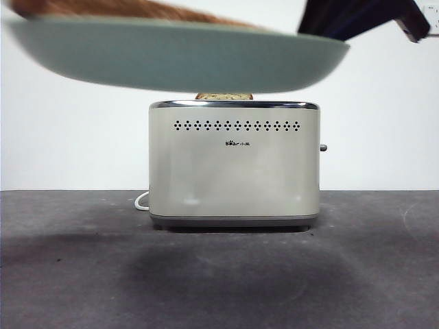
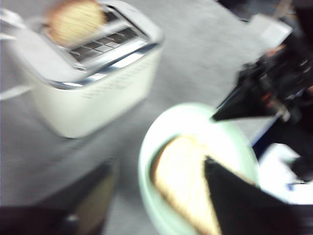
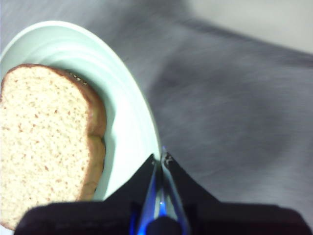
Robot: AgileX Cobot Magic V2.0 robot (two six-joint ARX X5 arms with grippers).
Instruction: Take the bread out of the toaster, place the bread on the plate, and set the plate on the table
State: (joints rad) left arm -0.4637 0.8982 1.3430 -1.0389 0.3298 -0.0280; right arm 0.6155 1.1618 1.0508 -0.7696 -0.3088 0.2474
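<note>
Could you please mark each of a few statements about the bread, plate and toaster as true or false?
1. The bread lies on the plate. True.
2. The plate rests on the table. False: it is held in the air above the toaster.
3. The right gripper grips the plate by its rim. True.
4. The toaster's slots are both empty. False: a second slice still shows its top in the toaster.
5. The toaster lies on its side. False: it stands upright on the table.
</note>
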